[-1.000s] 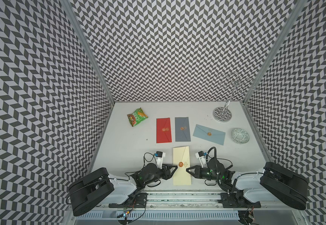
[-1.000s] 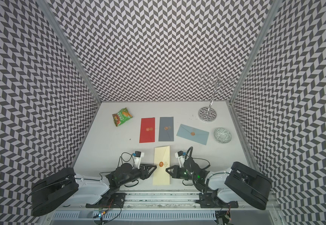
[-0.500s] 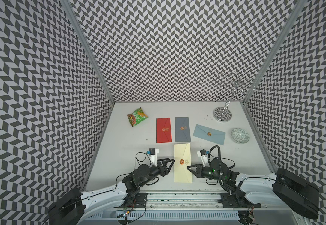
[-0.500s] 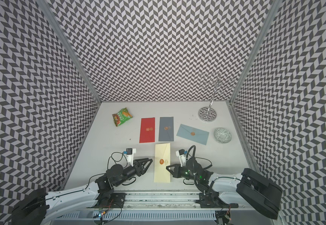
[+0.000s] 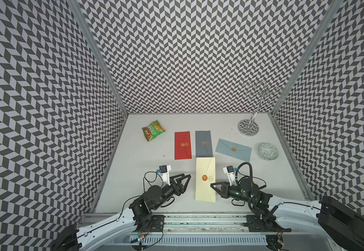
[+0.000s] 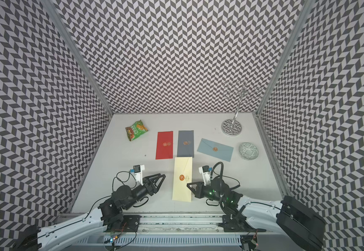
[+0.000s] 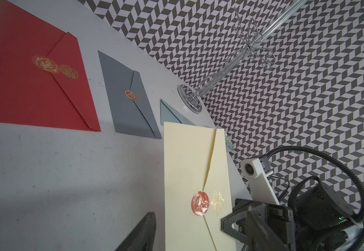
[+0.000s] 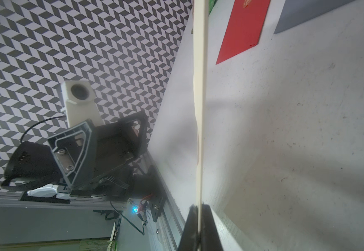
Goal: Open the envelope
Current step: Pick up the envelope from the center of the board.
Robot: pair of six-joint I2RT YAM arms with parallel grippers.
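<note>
Cream paper is pinched tight in the right gripper (image 5: 212, 185). Its jaws are shut on the right edge of the cream envelope (image 5: 205, 173). The right wrist view shows the envelope as a thin strip going in between the two jaws. The envelope is at the front of the table (image 5: 144, 165), between the two arms. It looks held up a little off the table.

The left gripper (image 5: 186, 176) has its jaws apart and holds nothing. It is just beside the left edge of the cream envelope but not touching it.

I think the job has only just begun. The envelope is held, but the pointed flap (image 7: 218, 173) is folded down. The round orange sticker (image 5: 204, 177) is stuck over its tip. I think the free gripper has to lift that flap and pull the sticker loose.

The cream envelope is shut, so I cannot see what is in it. Behind it lie a red envelope (image 5: 182, 145), a grey envelope (image 5: 203, 143) and a blue envelope (image 5: 233, 149). All are flat, stuck shut with stickers, and nothing shows inside them.

Far to the right is a little patterned dish (image 5: 268, 151), and I cannot tell if anything is in it. A green snack bag (image 5: 153, 130) lies at the back left, closed. A shiny metal stand (image 5: 248, 127) is at the back right
</note>
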